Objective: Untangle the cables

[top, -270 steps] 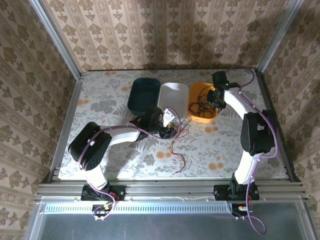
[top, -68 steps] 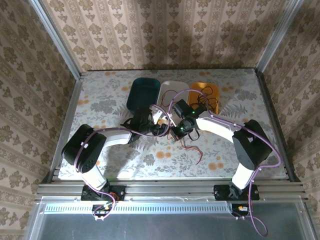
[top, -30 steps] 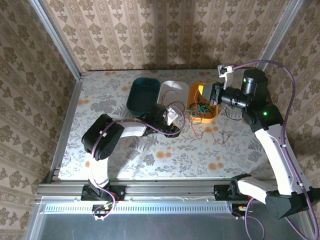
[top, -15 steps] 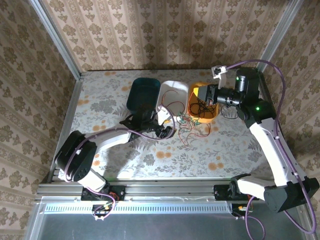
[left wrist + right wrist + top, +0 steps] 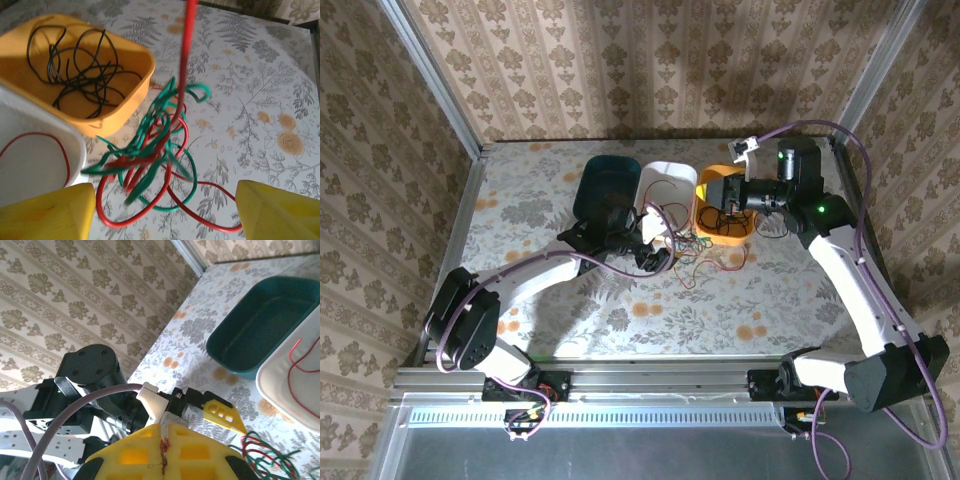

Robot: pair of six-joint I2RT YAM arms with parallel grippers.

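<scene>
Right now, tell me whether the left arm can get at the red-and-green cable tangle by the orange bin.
Probably yes. The left gripper is open with the red-and-green cable tangle just ahead between its fingers, nothing in between. One red strand rises from it toward the shut right gripper.

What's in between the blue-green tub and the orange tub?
A white tub sits between the teal tub and the orange tub, in the top view.

— Which colours are seen in the tangle?
— A red cable (image 5: 184, 55) is wound with a green cable (image 5: 145, 142); a black cable (image 5: 75, 65) is seen in the orange bin (image 5: 127, 105).
— And around it?
— A white bin (image 5: 30, 117), a teal bin (image 5: 250, 330), and a surface (image 5: 260, 75) printed with grey leaves and orange flowers.
</scene>
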